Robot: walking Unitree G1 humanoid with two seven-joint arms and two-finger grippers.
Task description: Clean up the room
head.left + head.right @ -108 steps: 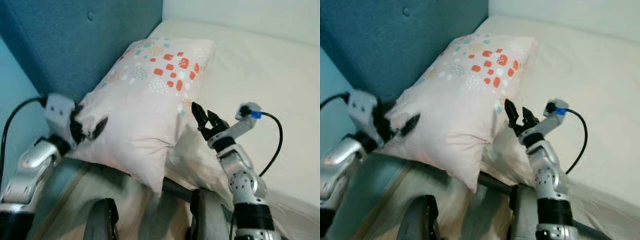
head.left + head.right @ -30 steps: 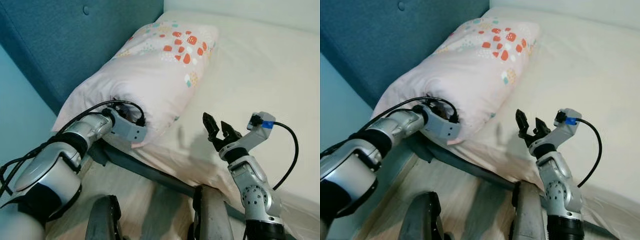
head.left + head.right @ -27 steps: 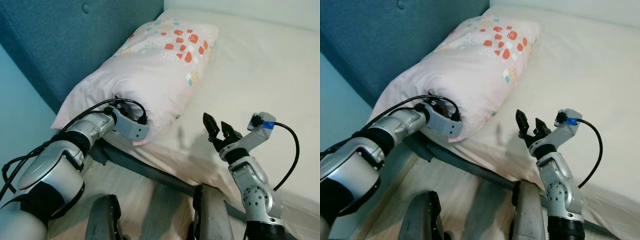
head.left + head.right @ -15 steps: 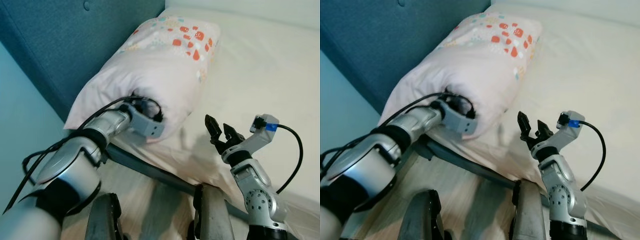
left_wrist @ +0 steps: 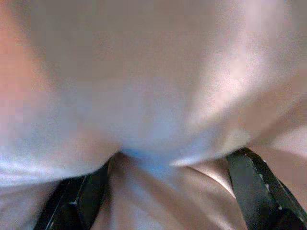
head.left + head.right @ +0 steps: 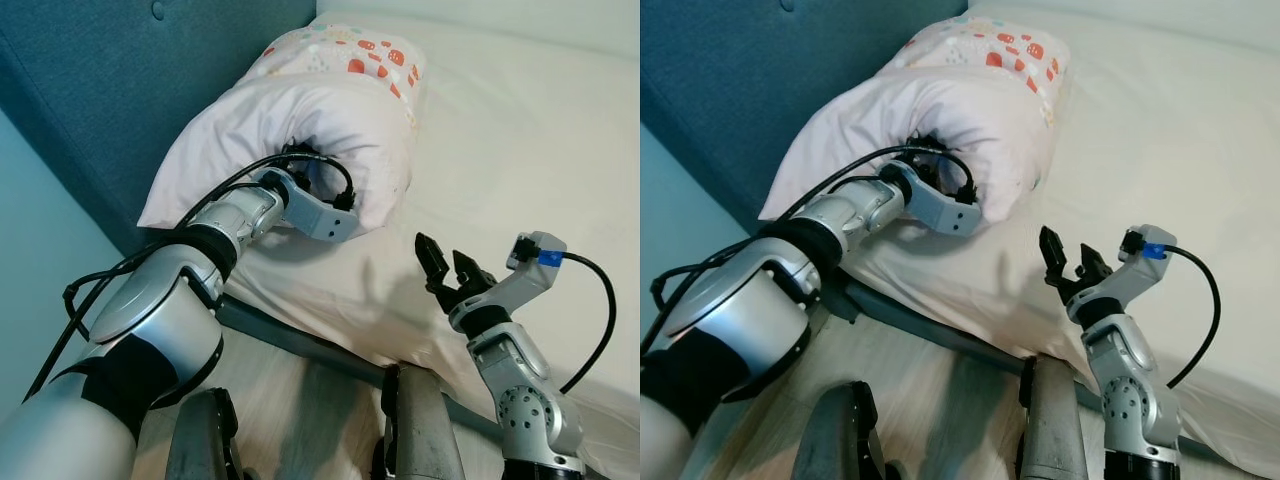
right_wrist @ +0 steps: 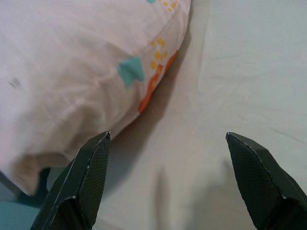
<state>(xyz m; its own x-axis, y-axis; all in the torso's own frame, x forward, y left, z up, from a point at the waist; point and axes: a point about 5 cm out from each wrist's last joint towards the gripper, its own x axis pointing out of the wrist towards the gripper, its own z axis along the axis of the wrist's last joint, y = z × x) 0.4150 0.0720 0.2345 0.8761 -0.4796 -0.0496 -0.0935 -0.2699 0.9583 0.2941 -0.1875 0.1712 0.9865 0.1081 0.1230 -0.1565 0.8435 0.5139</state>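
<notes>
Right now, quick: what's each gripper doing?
Left gripper: pressed into the pillow, fabric between its fingers; grip cannot be told.
Right gripper: open, empty, above the bed sheet beside the pillow.

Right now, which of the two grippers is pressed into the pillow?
The left gripper: its fingers are buried in the pillow, denting it. The right gripper hovers open over the bed sheet, touching nothing.

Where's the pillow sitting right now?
The pillow lies at the head of the bed, against the blue headboard, on the robot's left; the left gripper is pressed into its near end.
</notes>
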